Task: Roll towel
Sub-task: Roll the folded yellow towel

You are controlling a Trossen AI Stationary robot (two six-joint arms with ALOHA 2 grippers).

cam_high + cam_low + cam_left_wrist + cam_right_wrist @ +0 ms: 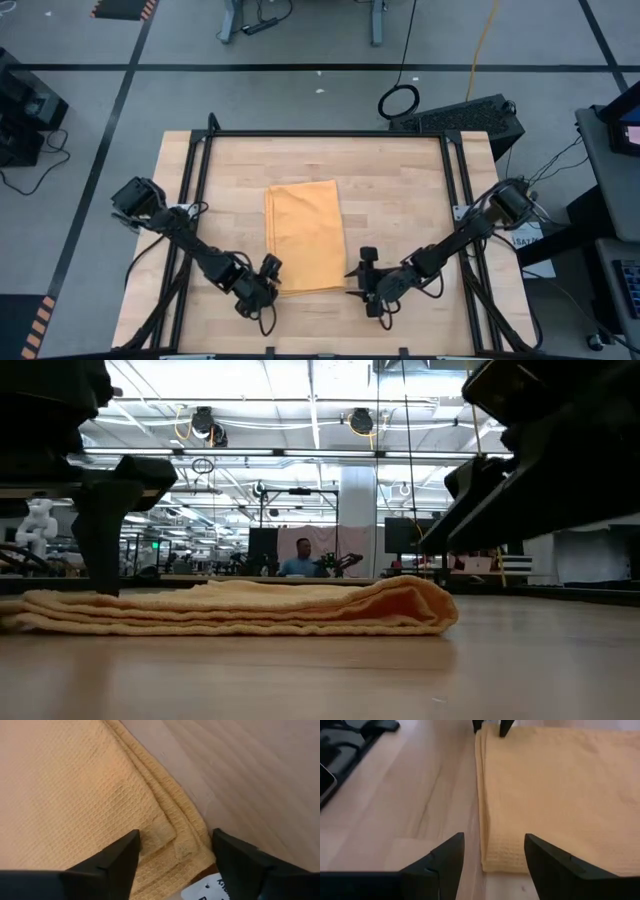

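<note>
Mustard-yellow folded waffle-weave cloth towel (pixel 304 237) lies flat in several layers mid-table on the light wooden tabletop (pixel 400 190), long side running front to back, w/ a small white printed tag (pixel 210 890) at its near-left corner. L dark two-finger gripper (pixel 175 851) sits low over that near-left corner, fingers apart, straddling the stacked edges, not pinching any layer. R dark two-finger gripper (pixel 494 851) is at the near-right corner, fingers apart either side of the folded edge, nothing clamped.
</note>
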